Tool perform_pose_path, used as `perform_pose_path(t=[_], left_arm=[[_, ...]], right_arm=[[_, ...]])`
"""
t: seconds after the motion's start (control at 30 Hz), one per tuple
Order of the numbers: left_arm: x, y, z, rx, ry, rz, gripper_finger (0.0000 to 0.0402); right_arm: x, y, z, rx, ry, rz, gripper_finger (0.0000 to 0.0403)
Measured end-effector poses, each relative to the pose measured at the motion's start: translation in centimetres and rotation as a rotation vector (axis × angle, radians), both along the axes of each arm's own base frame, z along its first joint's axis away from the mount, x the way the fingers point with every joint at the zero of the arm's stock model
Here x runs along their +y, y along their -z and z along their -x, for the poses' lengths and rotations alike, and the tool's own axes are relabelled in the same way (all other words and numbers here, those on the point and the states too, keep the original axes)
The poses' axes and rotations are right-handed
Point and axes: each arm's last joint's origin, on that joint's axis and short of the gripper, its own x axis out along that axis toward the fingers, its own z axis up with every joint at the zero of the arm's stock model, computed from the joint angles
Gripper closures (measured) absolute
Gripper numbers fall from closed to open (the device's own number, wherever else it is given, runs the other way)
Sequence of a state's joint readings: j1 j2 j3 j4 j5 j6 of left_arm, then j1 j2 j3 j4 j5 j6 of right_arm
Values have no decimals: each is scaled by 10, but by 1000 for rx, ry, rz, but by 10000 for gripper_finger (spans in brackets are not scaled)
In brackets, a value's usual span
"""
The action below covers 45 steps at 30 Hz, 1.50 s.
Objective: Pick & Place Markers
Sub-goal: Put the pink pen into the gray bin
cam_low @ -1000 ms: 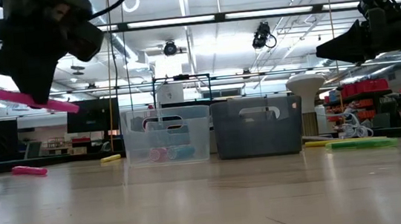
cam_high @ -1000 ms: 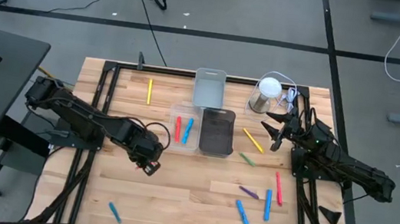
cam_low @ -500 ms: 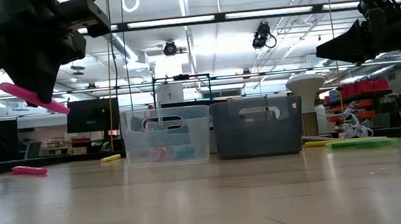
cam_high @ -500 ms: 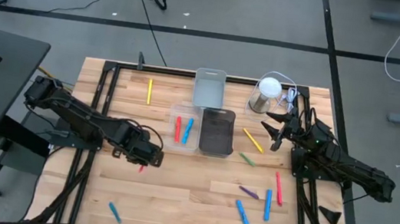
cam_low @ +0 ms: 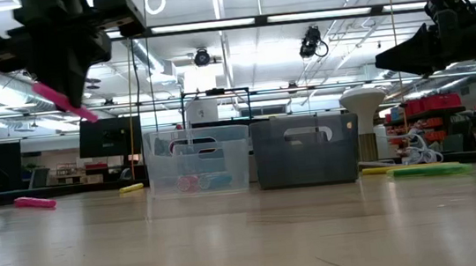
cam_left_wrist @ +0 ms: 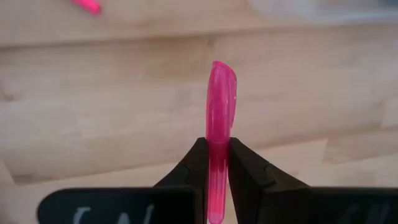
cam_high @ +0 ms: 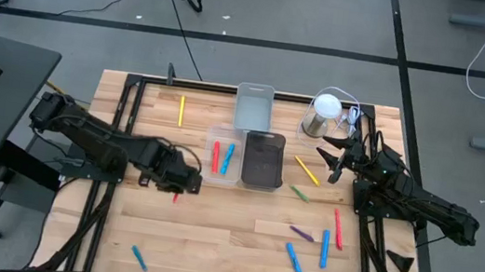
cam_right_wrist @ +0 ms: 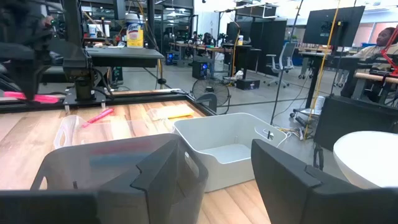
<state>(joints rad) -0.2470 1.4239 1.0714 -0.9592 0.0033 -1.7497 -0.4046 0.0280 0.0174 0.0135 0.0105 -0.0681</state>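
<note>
One pink marker (cam_left_wrist: 221, 118), a smooth glossy plastic stick, is pinched near its middle by the left gripper (cam_high: 182, 184), in the air just short of the clear bin (cam_high: 223, 157). A thin grip, so it could swivel and clip the bin's rim. Beyond the bin, the right gripper (cam_high: 330, 159) waits, jaws apart and empty.

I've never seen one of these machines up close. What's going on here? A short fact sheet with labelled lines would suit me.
Left gripper: shut on a pink marker, held above the table near the clear bin
Right gripper: open, empty, hovering beside the dark bin
Clear bin contents: one red marker and one blue marker
Dark bin contents: cannot tell
Loose on the table: yellow, green, purple, red and blue markers
Also there: a grey bin behind the other two
</note>
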Motion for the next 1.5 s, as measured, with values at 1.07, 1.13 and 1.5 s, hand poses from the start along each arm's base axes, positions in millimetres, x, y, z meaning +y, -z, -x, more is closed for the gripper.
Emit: perform_pose_path(t=[1.07,1.13,1.5], left_arm=[[136,-30,-61,-49,105,-56,362],[146,-30,-69,-57,108,-65,362],[207,-29,-106,-61,110,-88,362]], right_arm=[[0,0,0,-1,0,0,195],[0,0,0,0,0,0,195],[0,0,0,0,0,0,195]])
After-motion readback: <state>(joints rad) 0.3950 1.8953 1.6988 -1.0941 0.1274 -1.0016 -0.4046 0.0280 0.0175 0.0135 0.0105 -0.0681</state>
